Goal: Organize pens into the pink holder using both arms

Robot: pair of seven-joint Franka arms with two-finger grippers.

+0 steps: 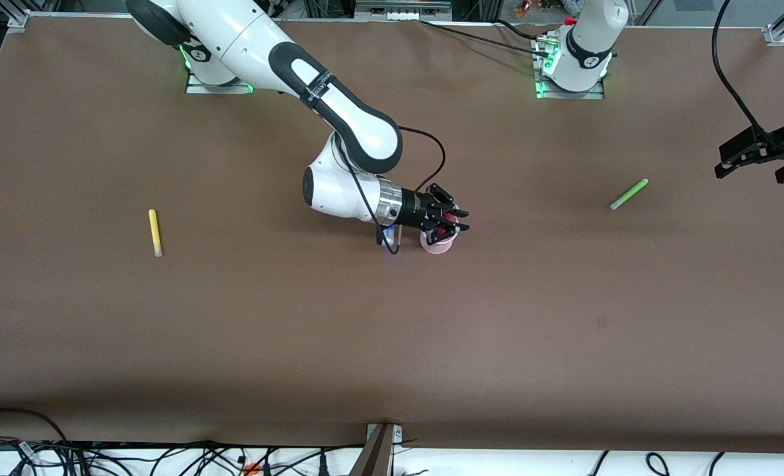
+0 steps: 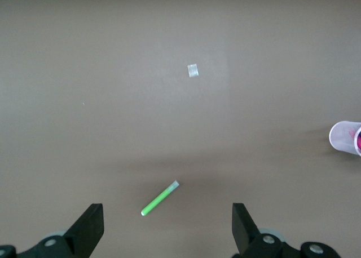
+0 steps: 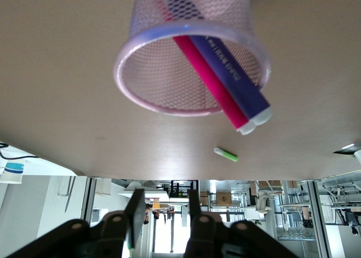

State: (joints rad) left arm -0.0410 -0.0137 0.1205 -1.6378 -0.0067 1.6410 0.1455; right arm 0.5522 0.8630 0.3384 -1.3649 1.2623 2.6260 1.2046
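The pink holder (image 1: pixel 438 246) stands mid-table with a magenta pen (image 3: pixel 208 83) and a purple pen (image 3: pixel 231 72) leaning inside it, their pale tips past the rim (image 3: pixel 127 83). My right gripper (image 1: pixel 459 221) hovers just over the holder; in its wrist view the gripper (image 3: pixel 164 204) is open a little, with nothing between its fingers. A green pen (image 1: pixel 628 194) lies toward the left arm's end. My left gripper (image 1: pixel 722 162) hangs open over the table beside it, the green pen (image 2: pixel 159 198) showing between its fingers. A yellow pen (image 1: pixel 155 232) lies toward the right arm's end.
A small white scrap (image 2: pixel 193 70) lies on the brown table. Cables and a metal bracket (image 1: pixel 382 439) run along the table edge nearest the front camera. The holder (image 2: pixel 344 137) also shows in the left wrist view, and the green pen (image 3: pixel 225 154) in the right wrist view.
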